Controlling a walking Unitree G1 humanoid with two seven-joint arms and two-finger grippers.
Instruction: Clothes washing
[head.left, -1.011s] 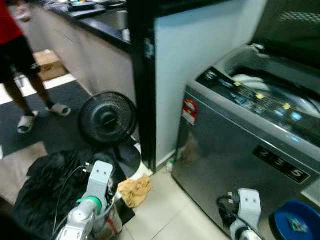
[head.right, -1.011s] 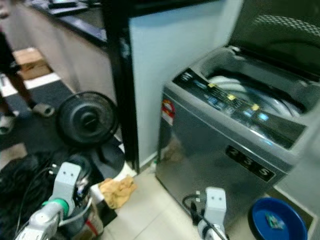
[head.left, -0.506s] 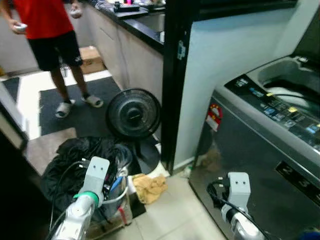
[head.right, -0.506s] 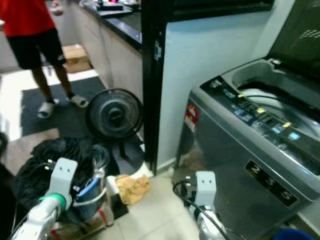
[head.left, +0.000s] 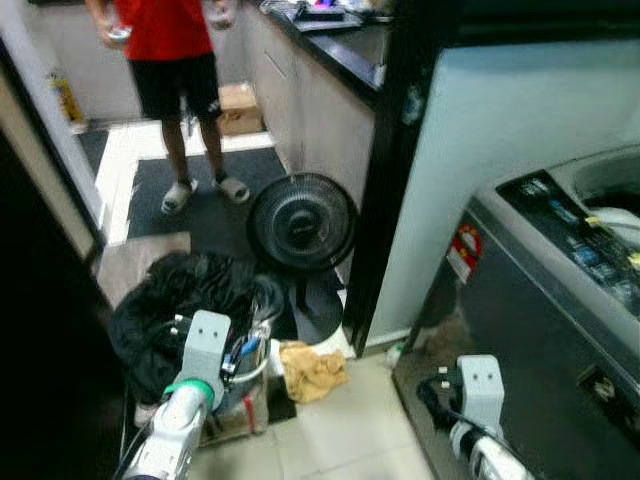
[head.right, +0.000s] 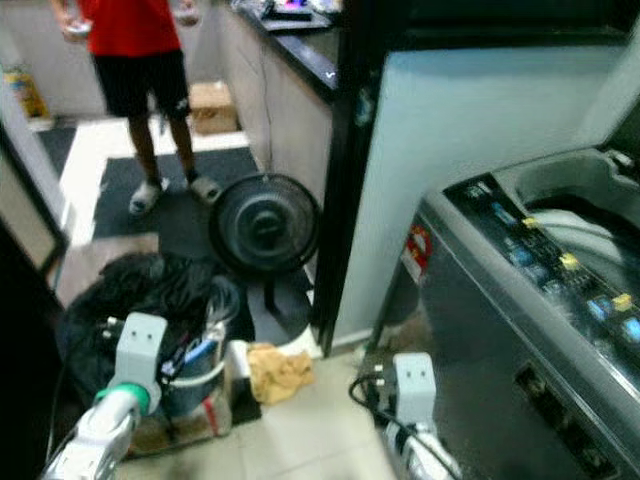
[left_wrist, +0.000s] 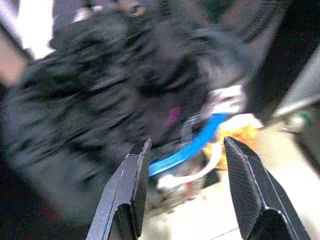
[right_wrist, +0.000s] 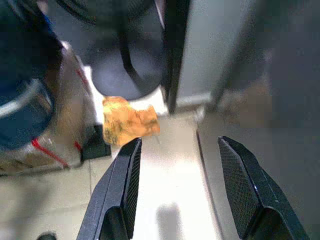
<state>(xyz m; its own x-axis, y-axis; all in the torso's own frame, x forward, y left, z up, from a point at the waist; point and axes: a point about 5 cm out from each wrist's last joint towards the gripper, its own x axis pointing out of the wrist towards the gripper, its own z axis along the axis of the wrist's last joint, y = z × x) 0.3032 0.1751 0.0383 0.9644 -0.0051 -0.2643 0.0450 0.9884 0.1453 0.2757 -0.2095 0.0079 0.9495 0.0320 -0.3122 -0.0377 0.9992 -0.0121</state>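
1. The washing machine (head.left: 530, 290) has a grey body with a smooth, metallic sheen and a glossy dark control panel.
2. The heap of black clothes (head.left: 175, 305) is soft, crumpled cloth, matt.
3. The yellow rag (right_wrist: 129, 126) is rumpled, mottled cloth.
4. The floor (right_wrist: 170, 200) is pale, smooth tile with a faint shine.
5. The fan (head.left: 302, 220) has a black wire grille.
6. The fingers (right_wrist: 245, 195) are matt black with a fine cross-hatched texture.

Pale tiled floor (head.left: 330, 440), dark mat (head.left: 150, 185) further back. Long counter (head.left: 330, 60) with black top and beige fronts along the right. Black post (head.left: 385, 190) beside a pale blue-grey wall panel (head.left: 500, 110). Black floor fan (head.left: 302, 222) standing by the post.
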